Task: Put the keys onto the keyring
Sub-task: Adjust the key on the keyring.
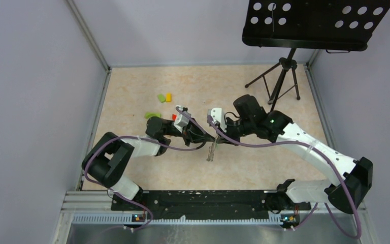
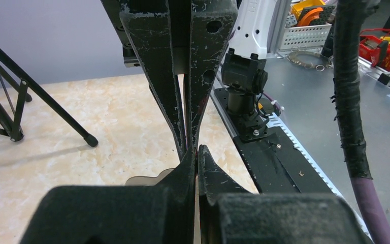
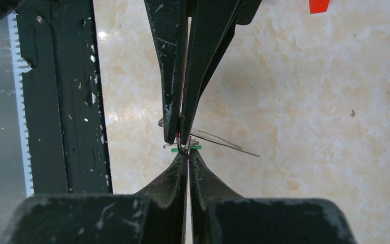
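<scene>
Claws both shut tight, tip to tip: left claw (image 3: pixel 179 136) and right claw (image 3: pixel 188 159) flank keys (image 3: pixel 183 148), hold unclear. Keyring (image 3: pixel 224 143) edge-on, trails sideways from keys, across both claws.

You had bright, even light from above. Soft shadows fell on the desk (image 3: pixel 310 101) just beside the right hand (image 3: pixel 188 155), with pale glare to its left; its nearest finger bases looked blurred.

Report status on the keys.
Left gripper and right gripper shut, tip to tip. Green-tagged keys at the tips; holder unclear. Coloured blocks lie apart, farther back.
</scene>
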